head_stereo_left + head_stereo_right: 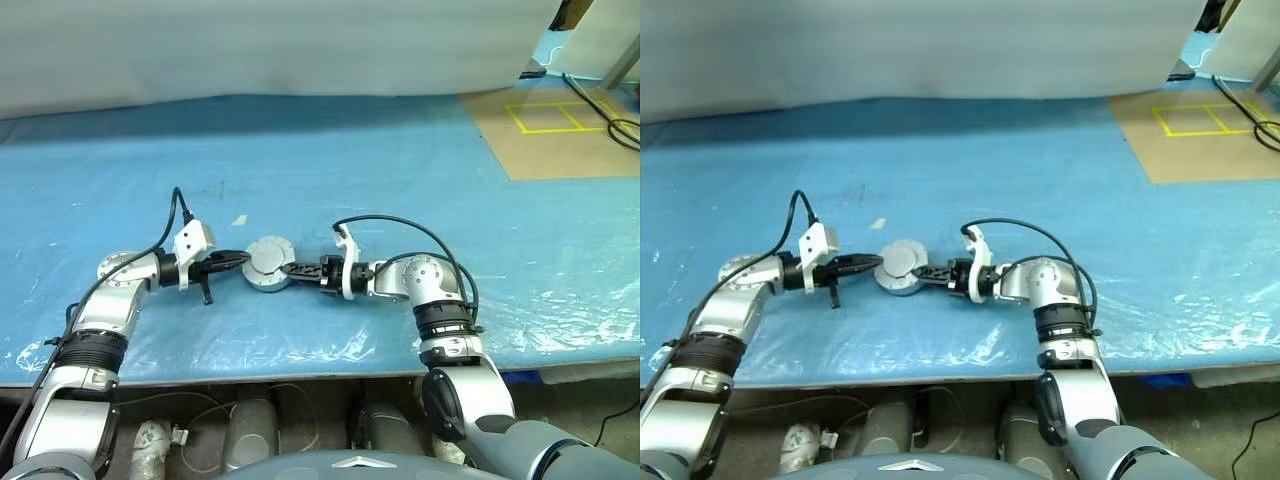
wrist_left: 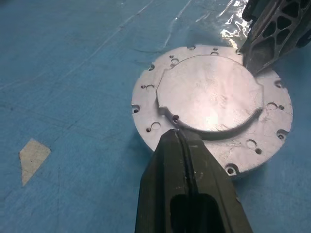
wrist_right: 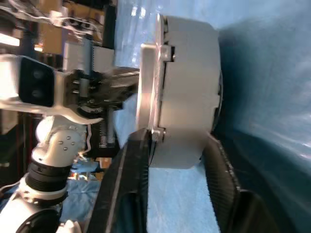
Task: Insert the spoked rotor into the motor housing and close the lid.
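The motor housing (image 3: 189, 87) is a short round metal cup at the middle of the blue table (image 1: 400, 180). The lid (image 2: 209, 92) sits on it with its plain grey face up. My left gripper (image 1: 243, 258) is shut, and its tips (image 2: 177, 133) touch the lid's rim from the left. My right gripper (image 3: 177, 138) reaches in from the right. One finger (image 3: 133, 160) presses the lid's flange and the other (image 3: 218, 165) rests against the cup's base. The spoked rotor is hidden.
A small scrap of tape (image 1: 240, 220) lies on the table just behind the housing. A brown board with a yellow taped square (image 1: 560, 118) and black cables (image 1: 622, 128) sit at the back right. The table's front edge (image 1: 300, 375) runs close below both arms.
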`<state>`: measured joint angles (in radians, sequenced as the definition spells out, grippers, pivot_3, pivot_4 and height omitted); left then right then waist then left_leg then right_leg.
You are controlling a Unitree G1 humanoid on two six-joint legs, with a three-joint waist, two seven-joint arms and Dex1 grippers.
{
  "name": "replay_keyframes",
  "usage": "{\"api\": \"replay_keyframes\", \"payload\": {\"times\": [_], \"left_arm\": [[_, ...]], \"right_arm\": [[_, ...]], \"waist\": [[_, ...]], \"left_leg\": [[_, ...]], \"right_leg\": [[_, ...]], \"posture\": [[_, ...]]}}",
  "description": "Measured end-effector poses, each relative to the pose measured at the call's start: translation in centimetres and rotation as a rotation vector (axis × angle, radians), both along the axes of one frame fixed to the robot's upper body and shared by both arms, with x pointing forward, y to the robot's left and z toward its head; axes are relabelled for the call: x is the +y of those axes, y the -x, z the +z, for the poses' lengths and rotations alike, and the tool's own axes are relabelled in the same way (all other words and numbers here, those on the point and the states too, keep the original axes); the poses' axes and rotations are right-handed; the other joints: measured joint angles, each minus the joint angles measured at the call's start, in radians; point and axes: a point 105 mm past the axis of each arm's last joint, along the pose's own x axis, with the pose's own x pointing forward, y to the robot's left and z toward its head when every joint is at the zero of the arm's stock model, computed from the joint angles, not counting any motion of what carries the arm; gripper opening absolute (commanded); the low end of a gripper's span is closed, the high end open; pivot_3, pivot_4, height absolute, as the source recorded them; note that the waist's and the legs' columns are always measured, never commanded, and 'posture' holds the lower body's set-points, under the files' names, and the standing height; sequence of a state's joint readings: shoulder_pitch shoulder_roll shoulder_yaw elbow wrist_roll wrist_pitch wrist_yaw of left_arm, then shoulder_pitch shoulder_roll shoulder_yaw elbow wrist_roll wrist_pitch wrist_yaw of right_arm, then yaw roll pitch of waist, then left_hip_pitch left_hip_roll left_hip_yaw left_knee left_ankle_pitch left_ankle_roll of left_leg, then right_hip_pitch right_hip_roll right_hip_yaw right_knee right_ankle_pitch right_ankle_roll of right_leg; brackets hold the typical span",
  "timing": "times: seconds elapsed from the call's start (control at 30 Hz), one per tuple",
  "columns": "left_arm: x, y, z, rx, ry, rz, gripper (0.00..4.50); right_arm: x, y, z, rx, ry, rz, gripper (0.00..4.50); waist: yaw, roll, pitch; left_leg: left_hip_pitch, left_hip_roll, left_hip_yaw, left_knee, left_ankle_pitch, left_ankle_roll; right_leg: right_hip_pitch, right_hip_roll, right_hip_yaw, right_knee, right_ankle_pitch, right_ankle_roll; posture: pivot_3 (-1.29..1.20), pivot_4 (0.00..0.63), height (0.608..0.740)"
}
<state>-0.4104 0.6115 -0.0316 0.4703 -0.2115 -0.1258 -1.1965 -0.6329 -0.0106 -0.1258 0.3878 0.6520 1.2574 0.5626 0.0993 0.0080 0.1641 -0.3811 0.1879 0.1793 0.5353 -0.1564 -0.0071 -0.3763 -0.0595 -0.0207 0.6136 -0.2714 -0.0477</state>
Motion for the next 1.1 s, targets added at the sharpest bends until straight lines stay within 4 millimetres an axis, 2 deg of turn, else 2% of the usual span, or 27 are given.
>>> {"api": "replay_keyframes", "payload": {"times": [0.43,0.6,0.77,1.0,1.1], "left_arm": [[0.0,-0.1,0.0,0.009,0.018,0.010,0.00],[0.1,0.5,0.3,0.165,0.273,0.107,0.00],[-1.9,1.6,2.4,0.259,0.416,0.027,0.00],[-0.5,1.1,3.2,0.308,0.520,0.123,0.00],[0.1,0.2,4.2,0.371,0.629,0.197,0.00]], "right_arm": [[0.0,-0.1,-0.1,0.008,-0.015,-0.006,1.12],[-0.3,-0.5,-0.1,0.041,-0.050,-0.042,1.12],[-0.3,-1.3,0.2,0.053,-0.081,-0.102,1.12],[-1.5,-2.3,0.8,0.079,-0.152,-0.197,1.12],[-2.0,-2.6,1.4,0.079,-0.189,-0.229,1.12]], "waist": [[0.000,0.000,0.000],[-0.003,-0.001,0.000],[-0.003,-0.001,0.000],[-0.002,-0.002,0.001],[0.000,-0.003,0.001]], "left_leg": [[0.000,0.000,0.000,0.000,0.000,0.000],[-0.005,0.000,0.000,0.000,0.000,0.000],[-0.010,0.001,0.000,0.003,0.000,0.000],[-0.016,0.001,0.000,0.006,0.000,0.000],[-0.025,0.001,-0.001,0.009,0.000,0.000]], "right_leg": [[0.000,0.000,0.000,0.000,0.000,0.000],[-0.007,0.000,0.000,0.002,0.000,-0.001],[-0.012,0.000,0.000,0.006,0.000,-0.001],[-0.015,0.000,-0.001,0.005,0.002,0.002],[-0.022,0.001,-0.002,0.008,0.003,0.004]], "posture": [[0.00,0.150,0.740],[0.00,0.150,0.740],[0.00,0.150,0.740],[0.00,0.150,0.740],[0.00,0.150,0.740]]}}
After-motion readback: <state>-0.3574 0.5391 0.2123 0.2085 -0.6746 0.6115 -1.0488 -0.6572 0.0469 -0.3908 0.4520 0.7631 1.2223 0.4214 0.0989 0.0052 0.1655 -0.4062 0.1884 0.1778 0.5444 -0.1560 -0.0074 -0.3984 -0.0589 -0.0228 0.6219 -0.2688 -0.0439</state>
